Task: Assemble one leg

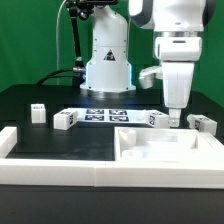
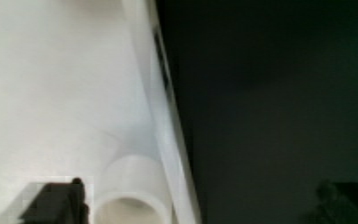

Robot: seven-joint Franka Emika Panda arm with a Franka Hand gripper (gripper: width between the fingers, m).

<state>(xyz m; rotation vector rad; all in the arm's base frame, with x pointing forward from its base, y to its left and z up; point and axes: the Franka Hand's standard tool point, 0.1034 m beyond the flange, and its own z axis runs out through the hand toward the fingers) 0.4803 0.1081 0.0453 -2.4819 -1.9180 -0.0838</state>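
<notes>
Several small white legs with tags lie on the black table in the exterior view. One leg [image 1: 153, 120] is just to the exterior view's left of my gripper [image 1: 175, 121], another leg [image 1: 203, 124] is to its right, and a third leg [image 1: 65, 120] lies farther left. My gripper hangs low over the far edge of the large white panel [image 1: 165, 150]. In the wrist view the gripper [image 2: 197, 205] is open and empty. Its dark fingers [image 2: 51, 203] straddle the edge of the panel [image 2: 60, 90]. A round hole [image 2: 131, 208] in the panel shows beside one finger. No leg shows in the wrist view.
The marker board [image 1: 105, 115] lies flat behind the panel, in front of the robot base [image 1: 107, 65]. Another small leg [image 1: 38, 113] stands at the far left. A white raised border [image 1: 60, 170] runs along the table's front and left.
</notes>
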